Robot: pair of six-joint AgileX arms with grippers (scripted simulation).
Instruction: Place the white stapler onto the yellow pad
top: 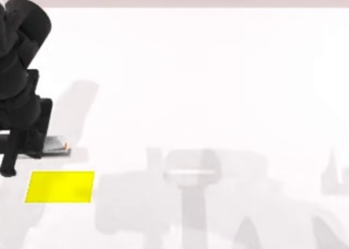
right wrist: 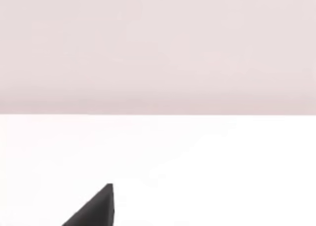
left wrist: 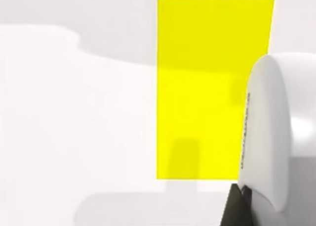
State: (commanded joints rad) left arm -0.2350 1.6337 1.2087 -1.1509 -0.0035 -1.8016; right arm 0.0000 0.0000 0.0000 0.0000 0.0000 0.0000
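Left gripper (top: 41, 145) at desk's left edge, apparently clamped on white stapler (top: 56, 145), just behind yellow pad (top: 60, 187). Carry level toward the near edge, centre over pad, lower gently, then release.

Left gripper (top: 38, 143) over white stapler (top: 56, 144), beside yellow pad (top: 60, 187)

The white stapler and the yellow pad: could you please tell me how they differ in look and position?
The white stapler is a slim white-and-grey bar with an orange-red mark; the yellow pad is a flat, plain yellow rectangle. The stapler sits at the left gripper; the pad lies uncovered nearer the table's front. Both are at the table's left.
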